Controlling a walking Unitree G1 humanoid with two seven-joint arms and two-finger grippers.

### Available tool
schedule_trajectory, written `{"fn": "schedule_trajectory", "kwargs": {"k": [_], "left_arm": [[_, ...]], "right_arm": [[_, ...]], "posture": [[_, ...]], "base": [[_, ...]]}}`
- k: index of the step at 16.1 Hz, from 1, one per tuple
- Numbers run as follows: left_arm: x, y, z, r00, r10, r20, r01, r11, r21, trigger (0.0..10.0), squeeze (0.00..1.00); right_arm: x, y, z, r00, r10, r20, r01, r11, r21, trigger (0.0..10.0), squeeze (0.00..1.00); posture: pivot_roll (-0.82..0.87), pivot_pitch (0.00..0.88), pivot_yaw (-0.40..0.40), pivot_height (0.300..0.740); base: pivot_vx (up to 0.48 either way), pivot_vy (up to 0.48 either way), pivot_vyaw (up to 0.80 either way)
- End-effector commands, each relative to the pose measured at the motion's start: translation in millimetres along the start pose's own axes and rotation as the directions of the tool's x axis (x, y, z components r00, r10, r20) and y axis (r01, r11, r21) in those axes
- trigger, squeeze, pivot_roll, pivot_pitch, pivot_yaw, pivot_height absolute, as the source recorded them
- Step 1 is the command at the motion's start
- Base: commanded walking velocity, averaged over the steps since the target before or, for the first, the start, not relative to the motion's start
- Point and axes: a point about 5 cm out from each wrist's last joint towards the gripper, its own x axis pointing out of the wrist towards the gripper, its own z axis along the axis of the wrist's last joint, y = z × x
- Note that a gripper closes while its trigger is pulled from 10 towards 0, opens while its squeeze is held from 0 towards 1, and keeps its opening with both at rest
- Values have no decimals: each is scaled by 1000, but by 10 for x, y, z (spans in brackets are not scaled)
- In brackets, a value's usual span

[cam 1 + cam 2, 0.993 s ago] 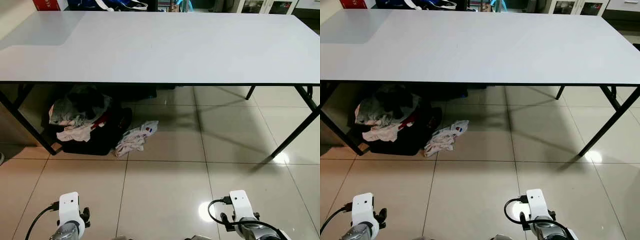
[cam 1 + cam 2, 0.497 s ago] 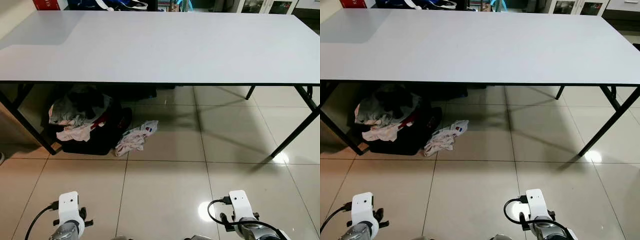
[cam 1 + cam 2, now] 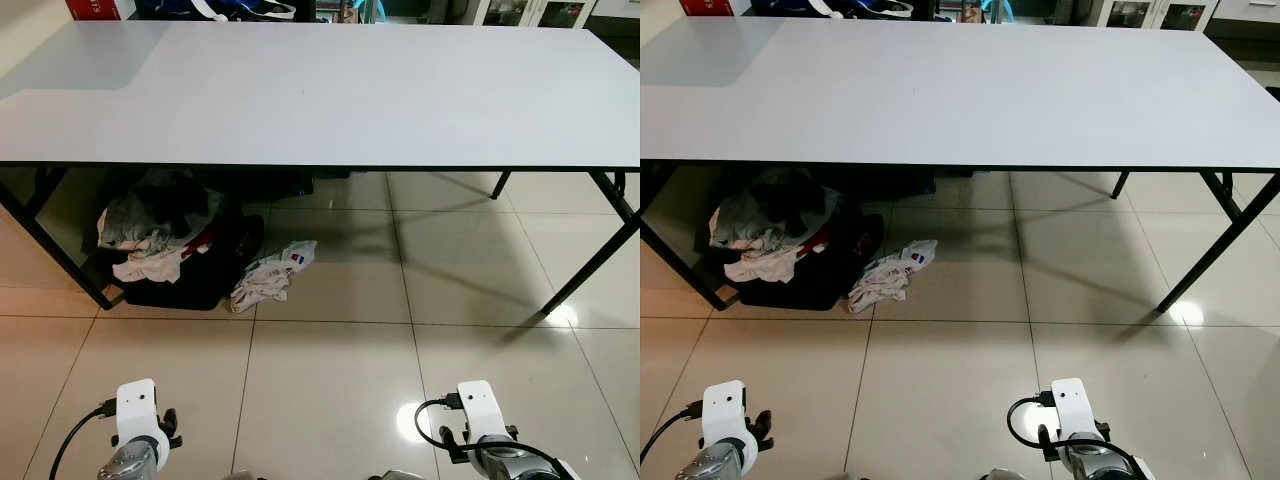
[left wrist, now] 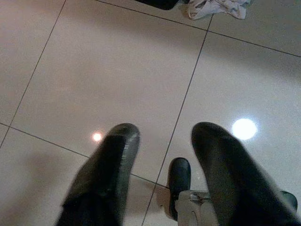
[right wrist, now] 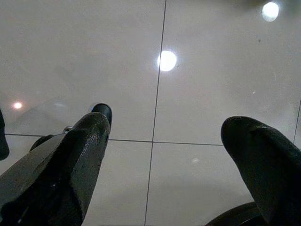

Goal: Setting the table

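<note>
A long white table (image 3: 330, 90) with black folding legs stands in front of me, its top bare. Both arms hang low at the bottom of the eye views, the left wrist (image 3: 137, 410) and the right wrist (image 3: 478, 408) over the tiled floor. In the left wrist view my left gripper (image 4: 162, 141) is open with nothing between its black fingers (image 4: 113, 160). My right gripper (image 5: 164, 136) is open too, with only floor tiles between its fingers (image 5: 80, 146).
Under the table's left end sits a dark bag heaped with clothes (image 3: 165, 240), and a crumpled white cloth (image 3: 270, 278) lies on the floor beside it. Glossy beige tiles (image 3: 330, 380) stretch between me and the table. Cabinets and clutter stand behind the table.
The left wrist has barely moved in the eye views. The table and the right arm stay as they were.
</note>
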Motion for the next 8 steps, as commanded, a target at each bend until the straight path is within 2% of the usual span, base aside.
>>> {"fn": "schedule_trajectory", "kwargs": {"k": [1,8], "left_arm": [[5,21,30,1000,6,8,-6,1000,-10,10000,1000],[7,12,37,1000,2,11,-2,1000,-9,10000,1000]], "right_arm": [[1,12,5,1000,4,-4,-4,1000,1,10000,0],[1,20,-3,1000,6,-5,-6,1000,4,10000,0]], "posture": [[-97,64,2,740],[-97,67,2,740]], "base": [[0,0,0],[0,0,0]]}}
